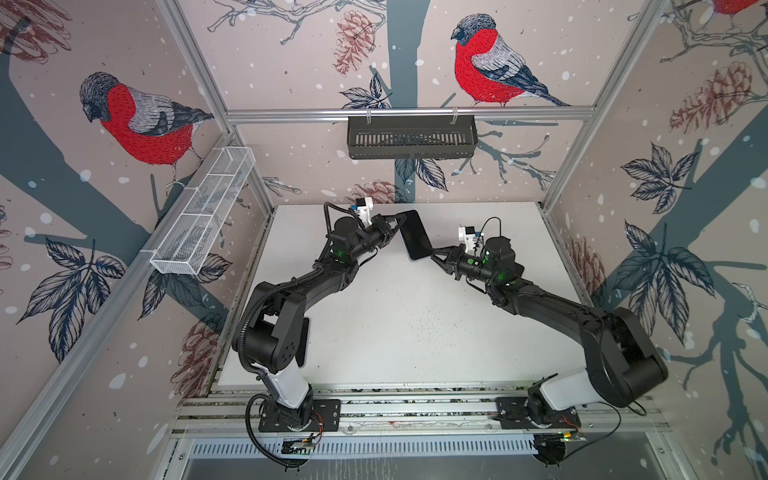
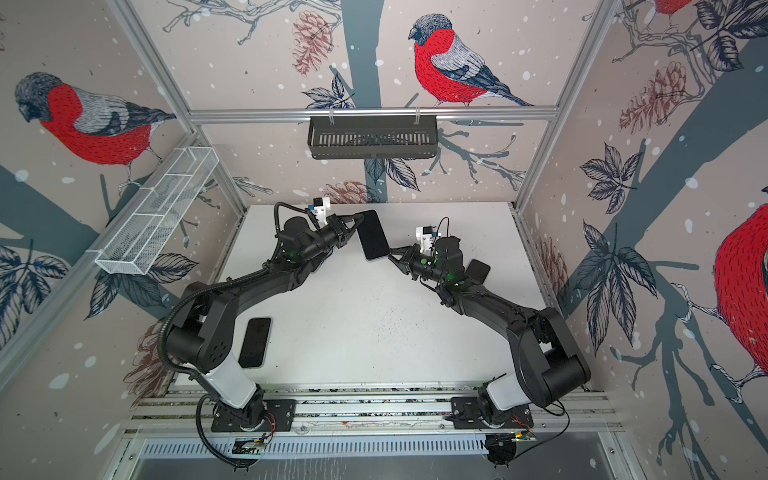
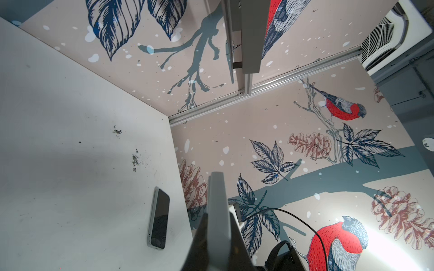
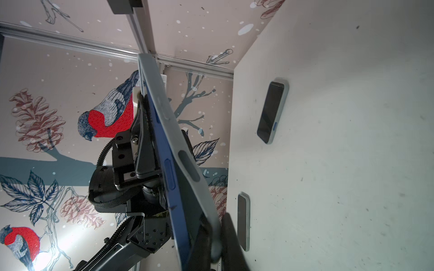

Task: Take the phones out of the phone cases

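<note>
Aloft, the phone (image 1: 415, 235) runs eleven to five o'clock: left gripper (image 1: 396, 227) clamps its eleven-o'clock end, right gripper (image 1: 435, 254) pinches the phone case (image 4: 206, 206) at five.

Robot lab: aluminium-framed enclosure (image 1: 409, 111)

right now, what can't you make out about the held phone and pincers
Back of the dark-screened phone in its grey case: turned away in both top views.
Tips of the left pincer: the case's edge covers them in the left wrist view.
Tips of the right pincer: blurred and cut off in the right wrist view.
The black phone beside the right arm: half hidden by it in a top view.
</note>
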`<state>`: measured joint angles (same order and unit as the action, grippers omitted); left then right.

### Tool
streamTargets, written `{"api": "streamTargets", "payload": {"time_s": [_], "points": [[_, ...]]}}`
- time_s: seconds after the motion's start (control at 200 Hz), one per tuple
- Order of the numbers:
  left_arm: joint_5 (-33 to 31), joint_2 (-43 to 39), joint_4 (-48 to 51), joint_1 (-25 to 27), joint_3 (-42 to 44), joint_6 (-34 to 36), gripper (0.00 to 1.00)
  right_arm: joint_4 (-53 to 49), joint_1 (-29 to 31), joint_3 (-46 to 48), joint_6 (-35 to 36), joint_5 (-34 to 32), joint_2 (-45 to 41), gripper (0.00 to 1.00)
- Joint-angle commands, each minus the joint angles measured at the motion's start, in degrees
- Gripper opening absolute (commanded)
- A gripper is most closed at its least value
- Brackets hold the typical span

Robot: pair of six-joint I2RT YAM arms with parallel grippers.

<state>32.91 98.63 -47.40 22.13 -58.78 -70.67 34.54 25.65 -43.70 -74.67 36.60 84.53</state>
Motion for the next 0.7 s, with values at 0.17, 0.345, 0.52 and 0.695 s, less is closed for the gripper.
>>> {"api": "streamTargets", "payload": {"time_s": [0.17,0.345,0.52,0.695], "points": [[-0.19,7.27,-5.46,1.13,4.16,5.07,0.0,-1.35,-0.31,1.93,1.17,0.08,2.77,0.0],[-0.74,11.85,-6.15,1.69,4.42,6.51,0.04,-5.6,-0.7,1.66,2.49,-1.25,3.86,0.0],[-0.77,16.43,-7.7,2.19,4.35,6.63,0.09,-9.39,-0.83,0.47,3.04,-1.61,6.23,0.0],[-1.24,19.8,-10.05,2.21,5.04,6.09,0.26,-11.41,-1.05,-0.15,3.42,-2.58,7.7,0.0]]}}
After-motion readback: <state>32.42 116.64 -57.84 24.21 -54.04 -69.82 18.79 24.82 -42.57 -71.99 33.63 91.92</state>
